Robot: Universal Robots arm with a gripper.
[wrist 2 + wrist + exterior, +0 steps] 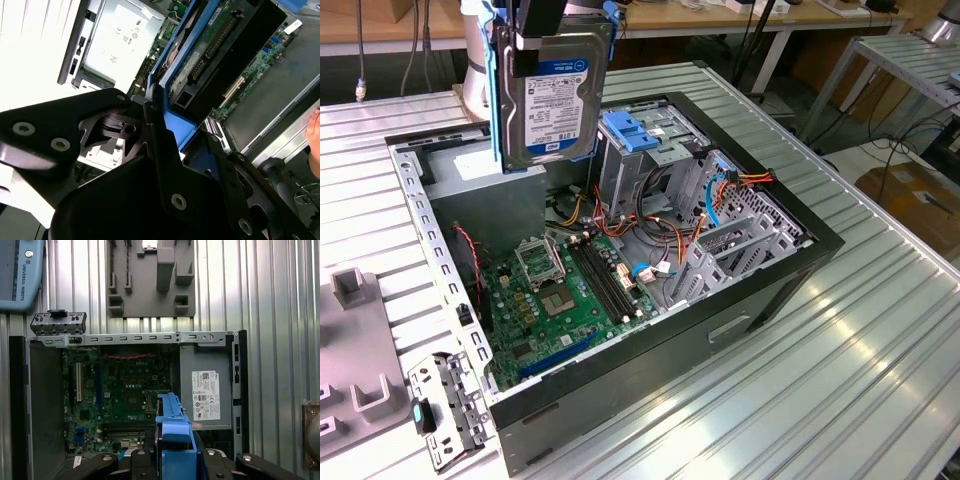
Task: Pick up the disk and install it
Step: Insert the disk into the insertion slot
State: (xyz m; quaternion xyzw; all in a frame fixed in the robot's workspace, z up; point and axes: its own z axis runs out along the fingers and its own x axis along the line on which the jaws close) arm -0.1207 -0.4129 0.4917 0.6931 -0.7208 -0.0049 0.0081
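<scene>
The disk (555,100) hangs upright in the upper left of the exterior view, label side towards the camera, with its blue rails running down both long edges. It is held clear above the back corner of the open computer case (760,290) and touches nothing below it.

The gripper (542,50) comes straight down from the top edge of that frame and is closed on the upper end of the disk. One black finger lies across the label face; the finger on the far face is hidden by the disk. In the first wrist view the fingers (141,465) sit to either side of the blue end of the disk (174,430), pressed against it. In the second wrist view the underside circuit board of the disk (200,55) runs away from the black gripper body.

The arm is cut off by the top of the exterior view. A pale section of it shows behind the disk at the exterior view's left.

The case lies on its side on a ribbed metal table (840,400). Inside it are a green motherboard (570,290) and a grey drive cage (665,170) topped by a blue latch (628,130). The disk appears right beside that cage, towards the exterior view's left. In the first wrist view a grey box with a white sticker (205,395) lies just beside the held disk.

A grey holder plate (355,360) rests on the table at the lower left of the exterior view. How high the lower edge of the disk stands above the case cannot be judged.
</scene>
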